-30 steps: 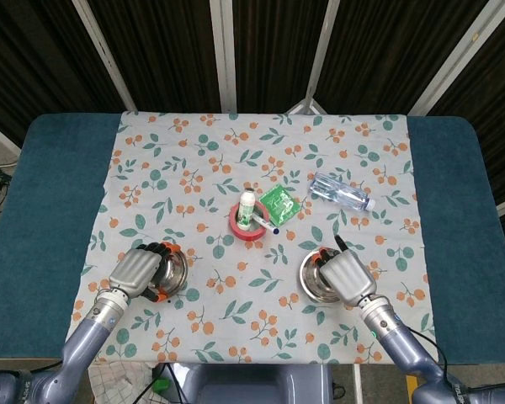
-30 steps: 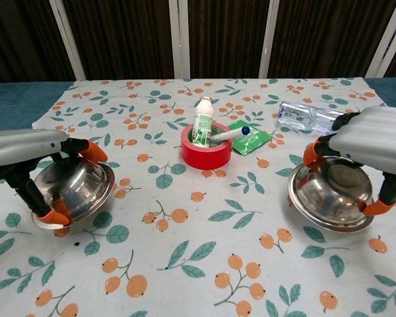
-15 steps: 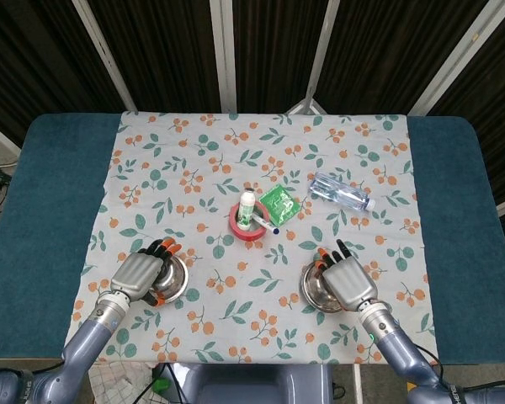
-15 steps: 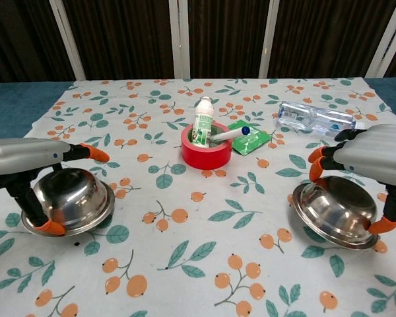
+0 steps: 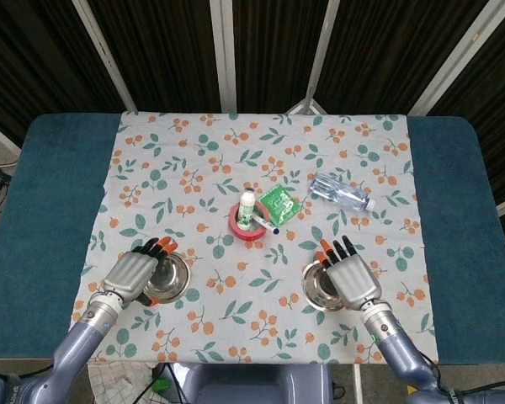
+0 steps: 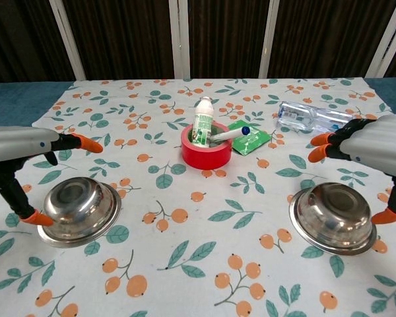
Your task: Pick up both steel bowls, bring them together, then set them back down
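Note:
Two steel bowls sit flat on the floral cloth. The left bowl lies near the front left, and my left hand hovers over its outer side, fingers spread and touching nothing. The right bowl lies near the front right. My right hand is raised just above it with its orange-tipped fingers spread apart, holding nothing. Each bowl's outer part is hidden by the hand in the head view.
A red tape roll in the middle holds a white bottle and a marker. A green packet lies beside it. A clear water bottle lies further right. The cloth covers a teal table.
Both hands have let go of their bowls and lifted, fingers opening. The bowls, tilted in the hands a second ago, now rest flat on the cloth.

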